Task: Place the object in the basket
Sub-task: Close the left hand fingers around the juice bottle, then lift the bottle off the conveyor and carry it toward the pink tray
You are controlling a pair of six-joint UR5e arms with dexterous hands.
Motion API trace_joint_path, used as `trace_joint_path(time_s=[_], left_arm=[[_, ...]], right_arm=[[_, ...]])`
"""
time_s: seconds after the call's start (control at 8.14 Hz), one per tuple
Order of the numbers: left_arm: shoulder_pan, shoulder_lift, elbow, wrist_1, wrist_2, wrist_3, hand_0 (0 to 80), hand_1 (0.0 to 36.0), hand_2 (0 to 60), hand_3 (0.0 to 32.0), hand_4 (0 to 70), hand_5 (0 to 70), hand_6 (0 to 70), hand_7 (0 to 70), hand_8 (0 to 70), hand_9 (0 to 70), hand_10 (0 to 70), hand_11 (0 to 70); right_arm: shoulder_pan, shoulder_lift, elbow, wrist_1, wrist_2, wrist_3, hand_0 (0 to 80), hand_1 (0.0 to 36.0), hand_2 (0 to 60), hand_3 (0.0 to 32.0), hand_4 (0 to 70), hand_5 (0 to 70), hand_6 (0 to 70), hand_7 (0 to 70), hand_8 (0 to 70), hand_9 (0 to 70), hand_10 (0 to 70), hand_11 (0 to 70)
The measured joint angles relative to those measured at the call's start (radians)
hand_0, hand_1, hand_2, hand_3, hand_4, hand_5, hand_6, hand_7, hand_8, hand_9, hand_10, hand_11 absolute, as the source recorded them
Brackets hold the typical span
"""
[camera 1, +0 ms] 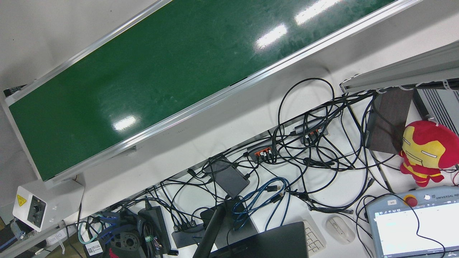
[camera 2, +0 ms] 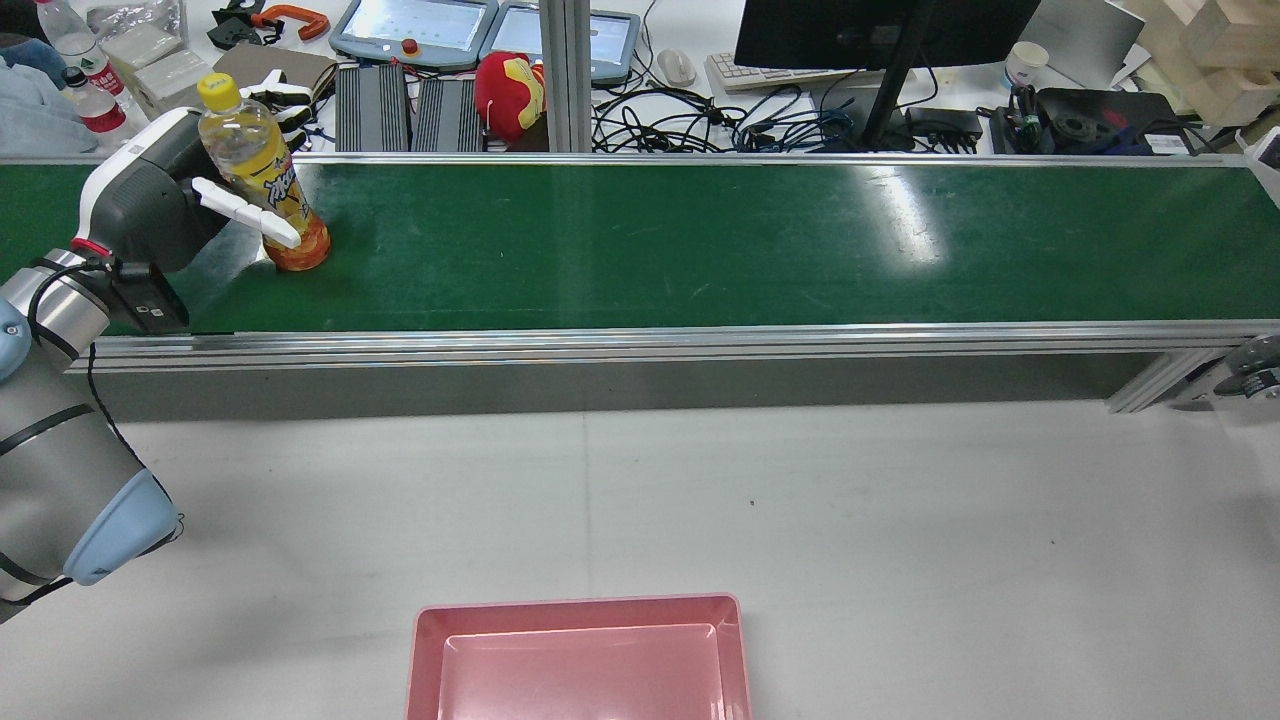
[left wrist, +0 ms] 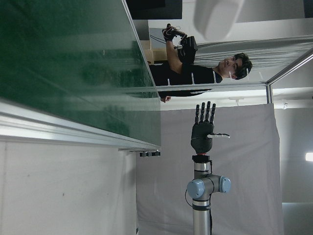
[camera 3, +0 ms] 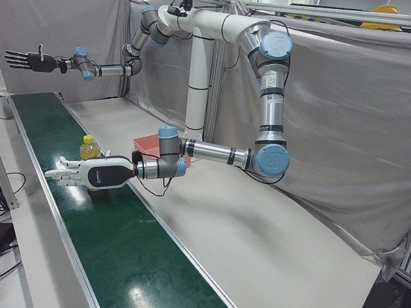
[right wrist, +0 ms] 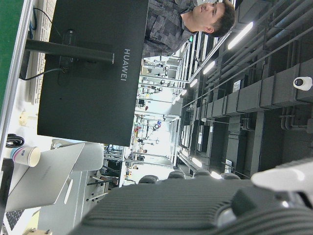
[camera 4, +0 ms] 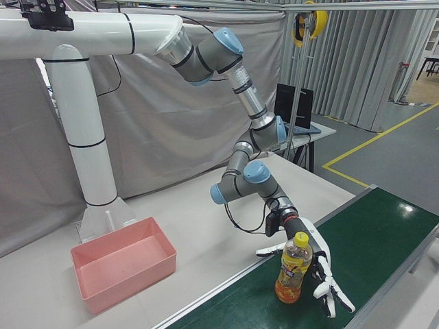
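One bottle (camera 2: 262,175), upright on green belt (camera 2: 700,240), upper left of rear view; left hand (camera 2: 215,180) spread around it, grasp unconfirmed. Right hand (camera 3: 26,61) spread, idle. Pink basket (camera 2: 580,615) on counter (camera 2: 900,520) empty; lift and placement outstanding

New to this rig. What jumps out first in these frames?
The yellow-capped drink bottle standing upright on the green conveyor belt, with the left hand beside it, fingers spread around it but not clearly clamped. The pink basket sits on the white table near the robot. The right hand is raised off at the belt's far end, holding nothing.
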Motion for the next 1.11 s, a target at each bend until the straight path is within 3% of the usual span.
trace_joint_path(time_s=[0.12,0.25,0.49,0.86,1.11], left_arm=[[0.001,-0.004,-0.001,0.01,-0.001,-0.018,74.9,36.0,60.0,0.0,70.0,70.0,70.0,70.0,70.0,70.0,70.0,70.0],[0.001,-0.006,-0.002,0.022,-0.002,-0.028,80.0,36.0,60.0,0.0,70.0,70.0,70.0,70.0,70.0,70.0,70.0,70.0],[0.003,-0.032,-0.001,0.072,-0.003,-0.028,80.0,36.0,60.0,0.0,70.0,70.0,70.0,70.0,70.0,70.0,70.0,70.0],[0.004,-0.069,-0.013,0.108,0.003,-0.028,70.4,36.0,60.0,0.0,70.0,70.0,70.0,70.0,70.0,70.0,70.0,70.0],[0.03,-0.093,-0.067,0.138,0.058,-0.028,78.4,36.0,60.0,0.0,69.7,70.0,70.0,70.0,70.0,70.0,70.0,70.0]], right_arm=[[0.0,0.0,0.0,0.0,0.0,0.0,0.0,0.0,0.0,0.0,0.0,0.0,0.0,0.0,0.0,0.0,0.0,0.0],[0.0,0.0,0.0,0.0,0.0,0.0,0.0,0.0,0.0,0.0,0.0,0.0,0.0,0.0,0.0,0.0,0.0,0.0],[0.0,0.0,0.0,0.0,0.0,0.0,0.0,0.0,0.0,0.0,0.0,0.0,0.0,0.0,0.0,0.0,0.0,0.0],[0.0,0.0,0.0,0.0,0.0,0.0,0.0,0.0,0.0,0.0,0.0,0.0,0.0,0.0,0.0,0.0,0.0,0.0],[0.0,0.0,0.0,0.0,0.0,0.0,0.0,0.0,0.0,0.0,0.0,0.0,0.0,0.0,0.0,0.0,0.0,0.0]])
